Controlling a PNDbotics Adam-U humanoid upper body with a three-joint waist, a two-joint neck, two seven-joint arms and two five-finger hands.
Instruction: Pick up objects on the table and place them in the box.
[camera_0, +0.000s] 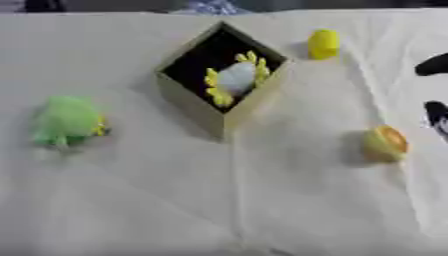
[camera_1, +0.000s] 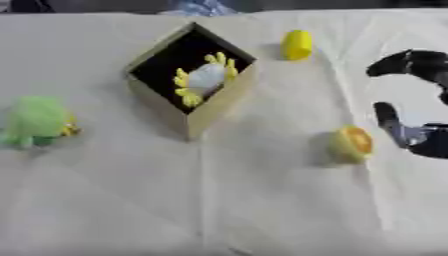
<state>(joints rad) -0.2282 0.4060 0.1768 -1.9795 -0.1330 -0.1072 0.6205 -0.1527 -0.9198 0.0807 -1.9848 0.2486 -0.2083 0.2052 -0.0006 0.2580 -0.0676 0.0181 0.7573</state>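
Note:
A tan box (camera_0: 194, 102) with a dark inside stands corner-on at the upper middle of the cloth-covered table. Inside it lies a white thing with yellow spikes (camera_0: 236, 78). A green plush toy (camera_0: 66, 121) lies at the left. A yellow cylinder (camera_0: 323, 44) sits beyond the box on the right. A yellow-orange rounded thing (camera_1: 353, 144) rests at the right. My right hand (camera_1: 411, 132) hovers just right of it, thumb and fingers spread apart and holding nothing. The left hand shows in neither view.
A cream cloth (camera_0: 219, 200) with creases covers the table. Dark shapes line the far edge (camera_0: 105, 6).

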